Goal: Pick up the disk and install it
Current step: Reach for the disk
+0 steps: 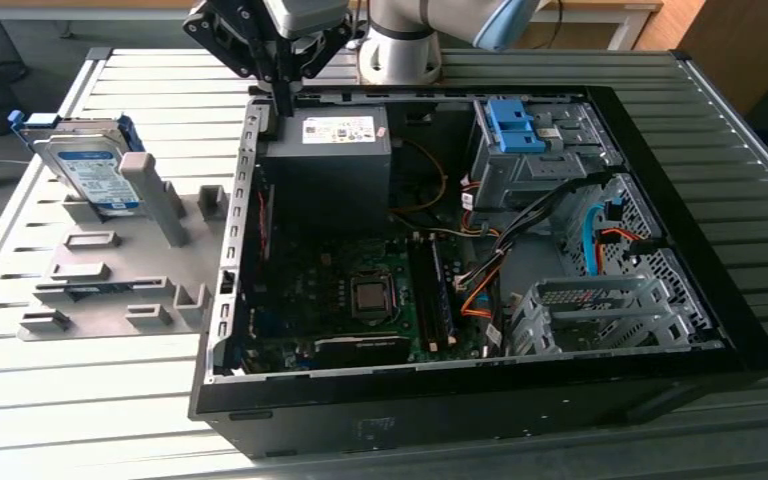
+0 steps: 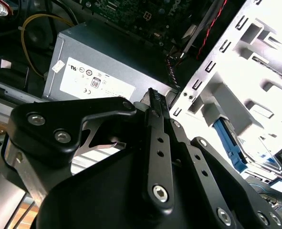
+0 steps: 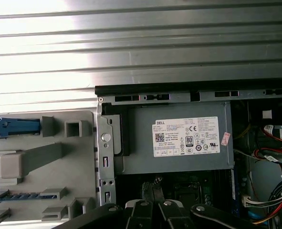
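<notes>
The disk, a silver drive with a white-and-blue label and blue rails, leans upright in the grey holder plate at the exterior view's left. In the first wrist view a blue rail lies at the holder's edge. My gripper hangs over the far left corner of the open computer case, right beside the grey power supply. Its black fingers are pressed together with nothing between them, as both wrist views show. The disk stands well apart from the gripper, toward the exterior view's left.
Inside the case are the motherboard, cable bundles, a drive cage with a blue bracket and a perforated metal cage. The case and holder rest on a ribbed metal table. The arm's base stands behind.
</notes>
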